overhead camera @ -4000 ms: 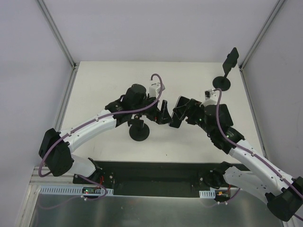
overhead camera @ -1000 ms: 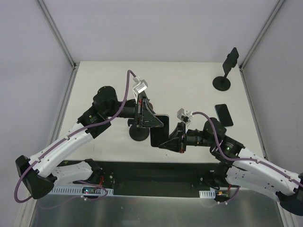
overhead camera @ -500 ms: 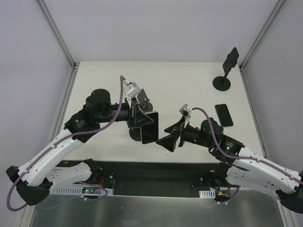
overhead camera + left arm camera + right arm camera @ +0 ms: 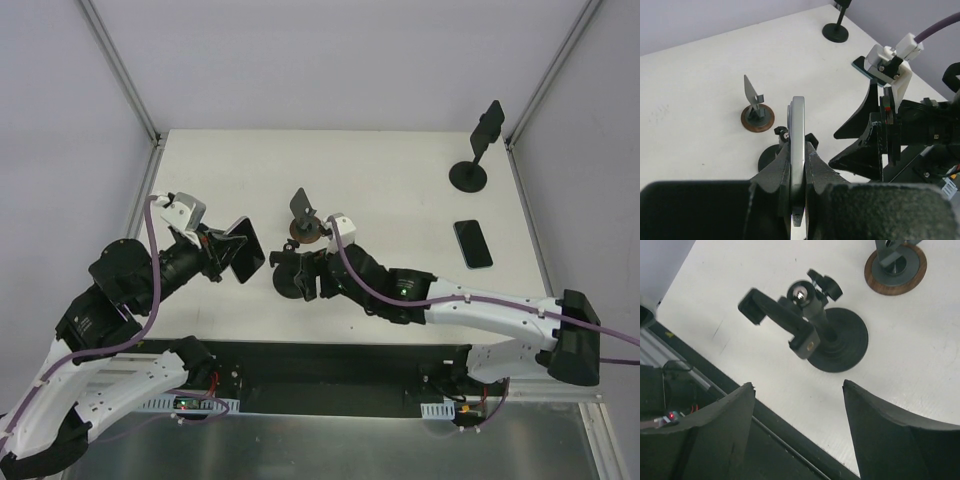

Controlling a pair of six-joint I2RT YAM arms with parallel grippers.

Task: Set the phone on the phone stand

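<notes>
A phone (image 4: 247,246) is clamped edge-on (image 4: 798,131) between the fingers of my left gripper (image 4: 230,257), which is shut on it and holds it in the air left of the table's middle. The black phone stand (image 4: 284,284) with a round base and a clamp arm (image 4: 781,322) stands near the front middle. My right gripper (image 4: 308,273) hovers right over it, open and empty (image 4: 797,384); the stand's base (image 4: 838,340) lies just beyond its fingertips.
A small stand on a brown disc (image 4: 302,230) sits just behind the black stand (image 4: 757,117). A tall black stand (image 4: 470,175) is at the back right. A second phone (image 4: 472,243) lies flat on the right. The table's front edge (image 4: 740,405) passes under the right fingers.
The right gripper let go of the phone, opened and swung left over the black stand. The left arm pulled back to the left, carrying the phone.
</notes>
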